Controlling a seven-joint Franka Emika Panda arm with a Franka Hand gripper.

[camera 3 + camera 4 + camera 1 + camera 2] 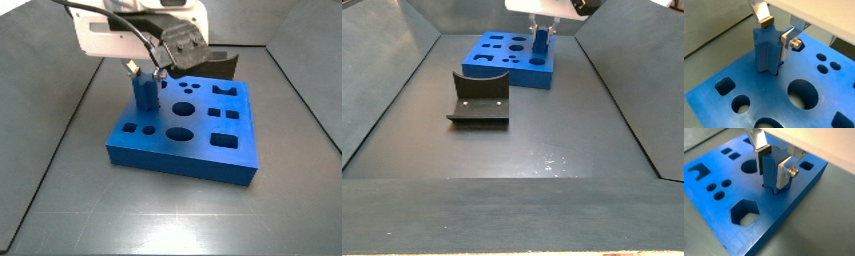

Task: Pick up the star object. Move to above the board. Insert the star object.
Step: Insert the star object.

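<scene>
We found the two-finger silver gripper (775,34) low over the thick blue rectangular board with dark cut-out holes (744,80), its flat plate fingers (785,172) closed on the upper part of the tall blue ridged star-section rod (765,50). The rod stood upright, and its lower end sat in a dark opening in the board's top face, as both wrist views showed (769,170); how deep it reached we could not tell. In a side view the rod (143,90) rose near one edge of the board (187,150), with round and angular holes spread across the rest of the face. In a side view the board (502,62) lay at the far end of the dark floor, and the dark L-shaped fixture (480,98) stood near it, apart from the gripper (543,30) and rod (540,45).
</scene>
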